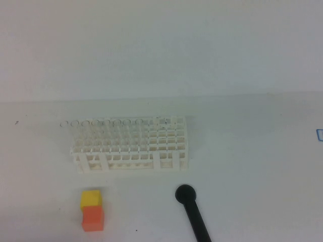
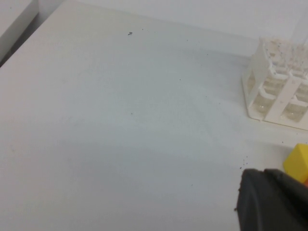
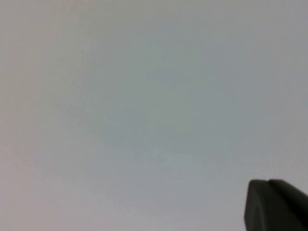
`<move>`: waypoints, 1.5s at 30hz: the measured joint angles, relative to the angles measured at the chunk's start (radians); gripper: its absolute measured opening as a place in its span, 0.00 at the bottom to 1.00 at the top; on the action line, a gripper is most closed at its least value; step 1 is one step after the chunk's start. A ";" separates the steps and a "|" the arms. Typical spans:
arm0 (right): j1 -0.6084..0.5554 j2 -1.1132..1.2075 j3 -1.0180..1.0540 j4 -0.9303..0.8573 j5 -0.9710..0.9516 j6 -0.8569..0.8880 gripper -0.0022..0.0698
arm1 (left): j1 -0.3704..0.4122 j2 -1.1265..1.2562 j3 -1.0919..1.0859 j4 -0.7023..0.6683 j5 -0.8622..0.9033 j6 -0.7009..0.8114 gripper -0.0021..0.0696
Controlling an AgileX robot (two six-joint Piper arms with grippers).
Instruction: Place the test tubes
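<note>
At each wrist view's lower right, we cannot tell the state of left gripper or right gripper, so a blind reach could topple the rack.

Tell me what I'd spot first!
The white test tube rack stands centre, clear tubes lining its near row. In front sit a yellow block touching an orange block, and a black round-headed tool. The left hand hovers near the yellow block; the right hand is over bare table.
</note>
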 joint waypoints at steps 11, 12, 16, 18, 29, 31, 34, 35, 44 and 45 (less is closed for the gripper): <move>-0.039 -0.011 0.098 0.136 0.004 -0.002 0.03 | 0.000 0.000 0.000 0.000 0.000 0.000 0.03; -0.039 0.006 0.101 0.155 -0.012 -0.013 0.03 | 0.000 0.000 0.000 0.000 0.000 0.000 0.03; -0.042 0.083 0.114 0.246 -0.111 -0.053 0.03 | 0.000 0.000 0.000 0.000 0.000 0.000 0.03; -0.055 0.086 0.119 0.310 -0.120 -0.062 0.03 | 0.000 0.000 0.000 0.000 0.000 0.000 0.03; -0.124 -0.222 0.139 0.452 0.015 -0.285 0.03 | 0.000 0.000 0.000 0.000 0.000 0.000 0.03; -0.126 -0.258 0.143 0.452 0.038 -0.343 0.03 | 0.000 0.000 0.000 0.000 0.000 0.000 0.03; -0.128 -0.277 0.143 0.452 0.065 -0.364 0.03 | 0.000 0.000 0.000 0.000 0.000 0.000 0.03; -0.128 -0.277 0.143 0.456 0.082 -0.352 0.03 | 0.000 0.000 0.000 0.000 0.000 0.000 0.03; -0.128 -0.308 0.226 0.313 0.271 0.024 0.03 | 0.000 0.000 0.000 0.000 0.000 0.000 0.03; -0.128 -0.323 0.250 0.249 0.290 0.125 0.03 | 0.000 0.000 0.000 0.000 0.000 0.000 0.03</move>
